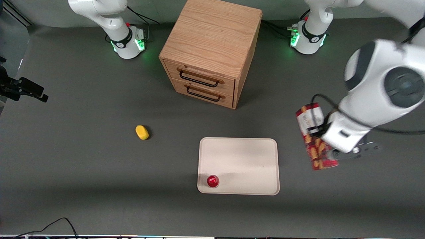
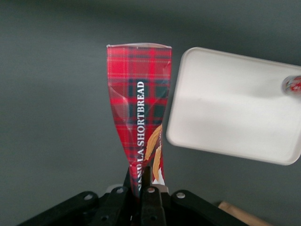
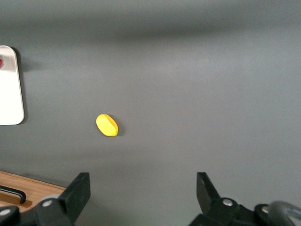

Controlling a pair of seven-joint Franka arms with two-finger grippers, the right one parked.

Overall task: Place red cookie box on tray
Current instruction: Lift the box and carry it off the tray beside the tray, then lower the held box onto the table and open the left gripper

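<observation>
Small red-topped cup (image 1: 212,181) on tray (image 1: 245,159), tool (image 2: 143,181) clamping red cookie box (image 2: 139,113) beside tray

The gripper (image 1: 327,146) hangs above the table (image 1: 83,166) at the working arm's end, beside the tray (image 1: 239,156) and clear of it, clamped on the red cookie box (image 1: 313,139), which is held off the table with its white end panel pointing away from the front camera. The cream tray lies flat nearer the front camera than the wooden drawer cabinet (image 1: 211,49), and a small red-topped cup (image 1: 212,181) stands in the tray's corner closest to the camera, toward the parked arm's end. A small yellow object (image 1: 142,132) lies on the table farther toward the parked arm's end, well apart from the tray.
</observation>
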